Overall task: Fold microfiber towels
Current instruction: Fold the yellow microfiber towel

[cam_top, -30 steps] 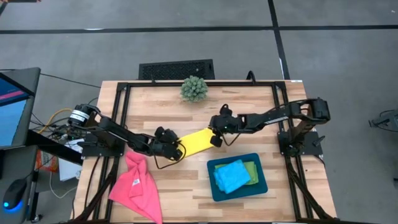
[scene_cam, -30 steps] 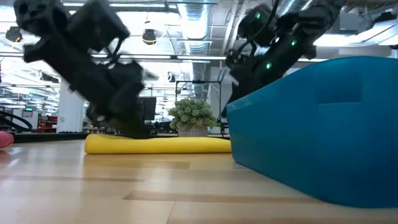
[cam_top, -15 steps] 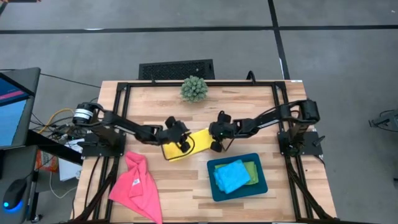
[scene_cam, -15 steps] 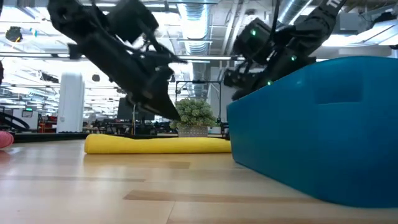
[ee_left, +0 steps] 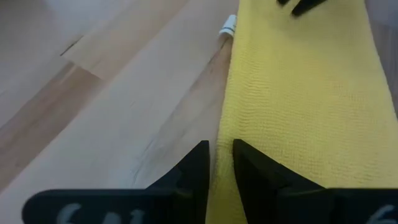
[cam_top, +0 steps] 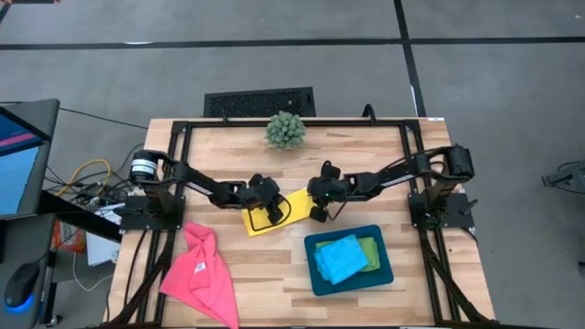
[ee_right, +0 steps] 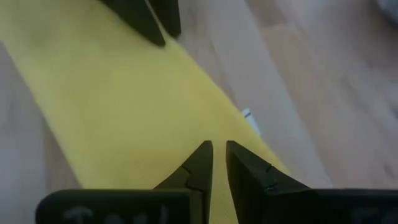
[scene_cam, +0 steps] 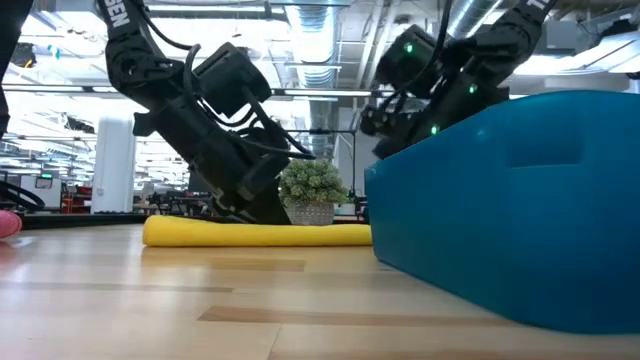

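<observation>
Four towels are in play, and the pictures suggest roughly half the job is done. On the wooden tabletop (cam_top: 219, 146) the dark teal tray (cam_top: 349, 284) near the right arm's side already holds the sky blue towel (cam_top: 339, 258), folded, lying over the lime green towel (cam_top: 370, 249). Unfolded and bunched, the hot pink towel (cam_top: 199, 272) lies near the front left edge, apparently untouched. At the centre, the yellow towel (cam_top: 271, 217) lies flat as a long strip, seemingly folded once and mid-way through its next fold. Both arms meet over it: the left end effector (cam_top: 271, 212) sits low at one end, its fingers drawn close with a narrow gap, nipping the towel's long edge as its wrist view shows. The right end effector (cam_top: 317, 212) is at the opposite end, fingers likewise nearly together over yellow cloth; whether it pinches the fabric I cannot tell. A spiky green ball plant (cam_top: 285, 131) stands at the far edge, well apart.
</observation>
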Motion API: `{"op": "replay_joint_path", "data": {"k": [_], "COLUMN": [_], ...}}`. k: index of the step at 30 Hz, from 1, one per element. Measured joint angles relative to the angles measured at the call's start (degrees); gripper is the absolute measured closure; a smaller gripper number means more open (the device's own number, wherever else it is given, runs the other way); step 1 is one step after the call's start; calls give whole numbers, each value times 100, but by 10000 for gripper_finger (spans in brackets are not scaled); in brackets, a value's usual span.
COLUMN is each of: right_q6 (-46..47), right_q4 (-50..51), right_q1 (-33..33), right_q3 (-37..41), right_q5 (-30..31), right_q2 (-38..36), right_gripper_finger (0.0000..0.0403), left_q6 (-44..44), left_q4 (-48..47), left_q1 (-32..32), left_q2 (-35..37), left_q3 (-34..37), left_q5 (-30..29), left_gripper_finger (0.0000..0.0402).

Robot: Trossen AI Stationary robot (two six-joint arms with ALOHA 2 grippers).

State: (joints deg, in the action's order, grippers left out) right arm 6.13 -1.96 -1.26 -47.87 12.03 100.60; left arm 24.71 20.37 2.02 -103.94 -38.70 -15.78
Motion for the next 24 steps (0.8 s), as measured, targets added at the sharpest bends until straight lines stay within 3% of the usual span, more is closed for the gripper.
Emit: {"op": "replay_joint_path", "data": {"k": [5, 11, 17, 24], "right_q6": [389, 1502, 1999, 2241], "right_q4": [267, 1551, 1912, 1606], "right_q1": [59, -160, -401, -603], "right_q3": [-1, -1, -3, -9], "right_q5": [138, 25, -263, -528], "right_q2": [-527, -1025, -1139, -689], "right_gripper_finger": [333, 313, 230, 140], "left_q6": [35, 296, 439, 424], "left_q4": [-67, -365, -491, -304], "left_q1": [15, 64, -31, -411], "left_q2": [129, 816, 1679, 1247], "left_q3": [12, 33, 21, 24], "left_q5": [-64, 36, 39, 18], "left_gripper_finger": [335, 335, 335, 335]}}
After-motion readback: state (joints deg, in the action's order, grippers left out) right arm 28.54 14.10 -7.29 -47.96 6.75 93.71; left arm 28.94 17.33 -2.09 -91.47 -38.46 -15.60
